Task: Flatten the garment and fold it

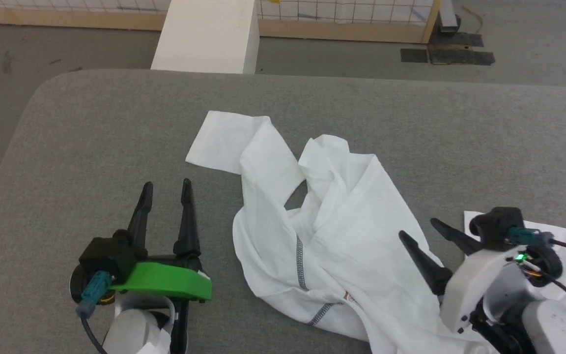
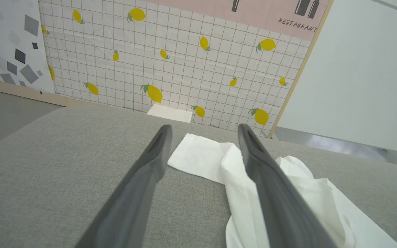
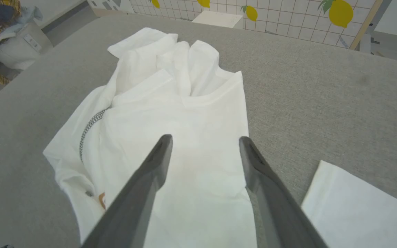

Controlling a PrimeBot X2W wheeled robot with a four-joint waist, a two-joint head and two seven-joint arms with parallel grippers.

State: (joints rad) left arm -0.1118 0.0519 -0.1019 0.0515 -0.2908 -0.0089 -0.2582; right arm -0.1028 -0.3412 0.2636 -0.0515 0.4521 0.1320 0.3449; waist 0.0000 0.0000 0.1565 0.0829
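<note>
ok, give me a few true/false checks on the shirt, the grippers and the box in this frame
1. The garment lies crumpled, not yet flattened, on the grey table. True.
2. The left gripper is shut on a sleeve. False: it is open and holds nothing, over bare table to the left of the garment.
3. The right gripper is open, with its fingers over the garment. True.
4. The white box stands on the table beside the garment. False: it stands beyond the table's far edge, apart from the garment.
</note>
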